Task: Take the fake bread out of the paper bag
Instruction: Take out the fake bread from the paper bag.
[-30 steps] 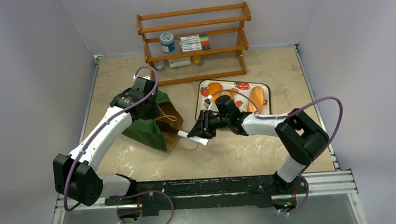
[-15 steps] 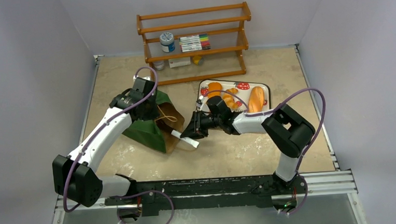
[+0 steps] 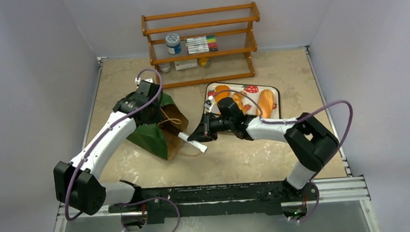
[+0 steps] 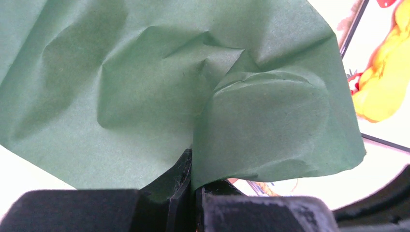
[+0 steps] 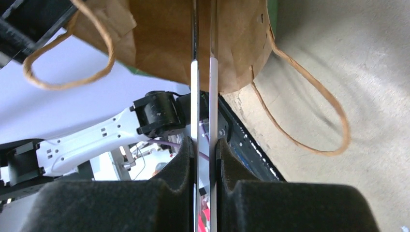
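The dark green paper bag [image 3: 151, 134] lies on its side, brown mouth [image 3: 172, 130] facing right. My left gripper [image 3: 150, 109] is shut on a fold of its green upper wall [image 4: 193, 87], jaws pinching the paper [image 4: 193, 189]. My right gripper [image 3: 201, 136] is at the bag's mouth, shut on a pair of white-handled tongs that reaches to the brown paper [image 5: 193, 43]; its two arms show side by side between the pads [image 5: 203, 96]. Fake bread lies on the strawberry tray [image 3: 274, 93]: an orange piece [image 3: 222, 90], a croissant [image 3: 239, 100], a tan loaf [image 3: 266, 101]. Any bread inside the bag is hidden.
A wooden rack [image 3: 201, 43] with a jar and markers stands at the back. The tray sits right behind my right wrist. One of the bag's string handles [image 5: 309, 111] lies loose on the table by its mouth; the other hangs from its upper side. A black rail [image 3: 223, 193] runs along the near edge.
My right gripper moved slightly left toward the bag's mouth with the tongs, then squeezed them shut, while its elbow swung in and back out. The left gripper kept its hold on the bag.
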Motion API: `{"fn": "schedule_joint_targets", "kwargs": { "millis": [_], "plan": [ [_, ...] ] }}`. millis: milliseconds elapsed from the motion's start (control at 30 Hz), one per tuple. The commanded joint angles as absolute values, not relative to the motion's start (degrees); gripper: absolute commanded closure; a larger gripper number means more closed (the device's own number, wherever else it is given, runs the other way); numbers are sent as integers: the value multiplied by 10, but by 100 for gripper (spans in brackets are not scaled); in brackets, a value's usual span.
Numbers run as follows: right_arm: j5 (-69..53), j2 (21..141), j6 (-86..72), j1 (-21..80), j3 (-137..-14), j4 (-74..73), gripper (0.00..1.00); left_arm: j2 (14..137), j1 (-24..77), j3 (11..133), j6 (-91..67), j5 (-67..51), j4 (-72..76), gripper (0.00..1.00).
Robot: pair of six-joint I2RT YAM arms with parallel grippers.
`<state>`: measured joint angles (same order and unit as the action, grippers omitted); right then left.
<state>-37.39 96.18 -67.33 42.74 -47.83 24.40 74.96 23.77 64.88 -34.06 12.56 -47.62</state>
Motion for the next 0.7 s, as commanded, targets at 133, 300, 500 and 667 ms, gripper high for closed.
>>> {"fn": "schedule_joint_targets", "kwargs": {
  "millis": [133, 300, 500, 667],
  "plan": [
    [-351, 872, -651, 427, -447, 217, 100, 733, 229, 676, -362, 192, -483, 100],
    [-330, 822, -626, 422, -430, 171, 100, 750, 227, 695, -369, 206, -483, 100],
    [-283, 738, -600, 418, -430, 81, 100, 776, 226, 705, -377, 223, -481, 100],
    [-240, 683, -600, 418, -432, 32, 100, 777, 223, 694, -385, 228, -471, 100]
  ]
}}
